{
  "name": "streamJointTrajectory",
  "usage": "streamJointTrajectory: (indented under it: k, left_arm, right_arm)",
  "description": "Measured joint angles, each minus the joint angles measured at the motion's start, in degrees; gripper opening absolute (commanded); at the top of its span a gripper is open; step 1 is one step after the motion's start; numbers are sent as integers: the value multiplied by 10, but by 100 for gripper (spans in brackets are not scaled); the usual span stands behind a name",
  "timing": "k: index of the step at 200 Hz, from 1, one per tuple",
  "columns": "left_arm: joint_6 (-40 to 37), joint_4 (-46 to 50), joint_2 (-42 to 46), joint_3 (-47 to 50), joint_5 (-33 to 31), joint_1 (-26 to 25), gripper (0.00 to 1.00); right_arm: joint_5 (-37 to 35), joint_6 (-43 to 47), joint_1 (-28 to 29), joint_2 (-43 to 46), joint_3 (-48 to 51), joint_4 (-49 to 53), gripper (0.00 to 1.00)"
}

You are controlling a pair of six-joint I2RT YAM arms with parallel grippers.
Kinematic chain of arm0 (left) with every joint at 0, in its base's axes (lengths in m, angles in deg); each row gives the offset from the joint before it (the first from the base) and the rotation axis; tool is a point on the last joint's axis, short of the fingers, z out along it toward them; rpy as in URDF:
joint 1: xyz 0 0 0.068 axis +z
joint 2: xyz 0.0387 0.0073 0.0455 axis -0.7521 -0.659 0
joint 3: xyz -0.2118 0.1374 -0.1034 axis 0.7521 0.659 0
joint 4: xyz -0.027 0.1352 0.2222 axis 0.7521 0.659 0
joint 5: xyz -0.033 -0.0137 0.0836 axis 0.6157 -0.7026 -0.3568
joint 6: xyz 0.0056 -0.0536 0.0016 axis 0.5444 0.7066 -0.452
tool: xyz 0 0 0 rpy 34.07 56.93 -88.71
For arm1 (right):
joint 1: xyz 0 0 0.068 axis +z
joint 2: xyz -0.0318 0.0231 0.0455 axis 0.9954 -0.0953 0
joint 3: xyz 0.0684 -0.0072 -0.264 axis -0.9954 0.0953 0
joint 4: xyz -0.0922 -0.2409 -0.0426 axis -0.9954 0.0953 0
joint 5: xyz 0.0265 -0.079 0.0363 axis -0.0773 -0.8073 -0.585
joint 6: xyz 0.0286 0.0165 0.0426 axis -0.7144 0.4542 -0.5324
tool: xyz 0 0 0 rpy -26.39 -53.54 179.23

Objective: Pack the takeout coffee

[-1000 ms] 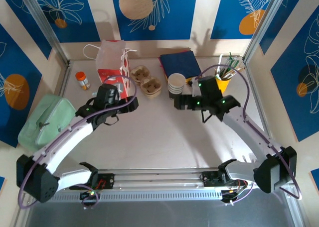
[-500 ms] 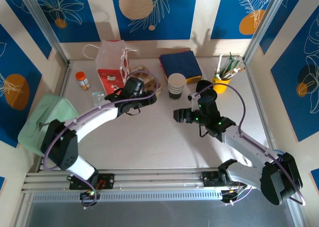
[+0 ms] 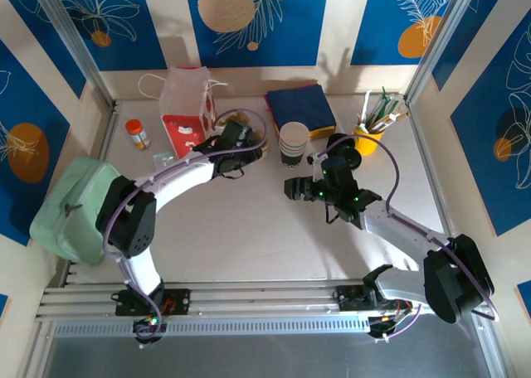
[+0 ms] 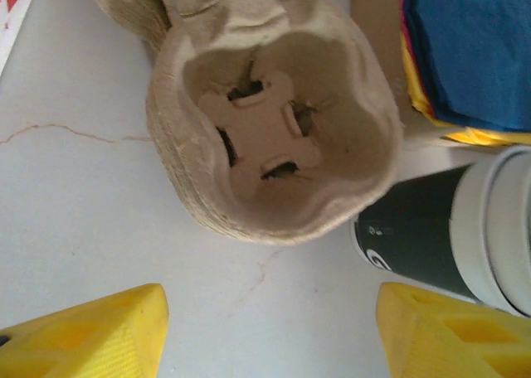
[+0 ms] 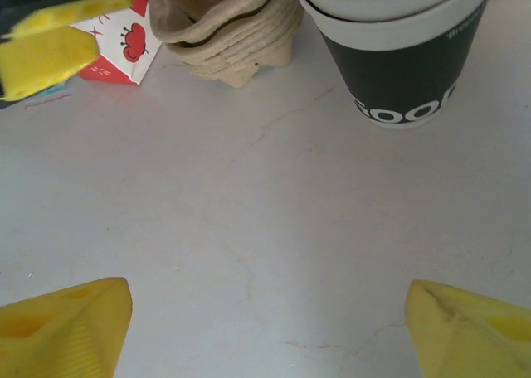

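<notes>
Upper centre of the top view: upright coffee cup point(image 3: 294, 142) stands just above right gripper point(image 3: 294, 187), jaws wide, empty; left gripper point(image 4: 270, 299), likewise spread, faces cup carrier point(image 4: 270, 121).

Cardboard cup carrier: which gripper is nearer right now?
Left. The left gripper hovers open right by the cup carrier, looking down into it. The right gripper, also open, sits farther back across bare table, nearer the paper cups.
</notes>
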Motion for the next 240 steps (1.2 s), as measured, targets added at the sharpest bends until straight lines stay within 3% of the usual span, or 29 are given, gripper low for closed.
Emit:
streamJointTrajectory:
  k: [21, 73, 132, 177, 240]
  left_arm:
    - [13, 0, -18, -6, 0, 12, 60]
    - [34, -14, -45, -10, 13, 39, 32]
    - [49, -49, -67, -10, 42, 48, 31]
    - [59, -58, -75, -10, 49, 49, 23]
    - [60, -71, -75, -10, 50, 54, 28]
  right_arm:
    - [-11, 1, 9, -5, -8, 0, 86]
    - [-36, 6, 22, -32, -26, 10, 86]
    - [-56, 16, 37, -44, -43, 23, 86]
    - [-66, 21, 42, -53, -46, 32, 86]
    - [-78, 30, 50, -60, -53, 39, 86]
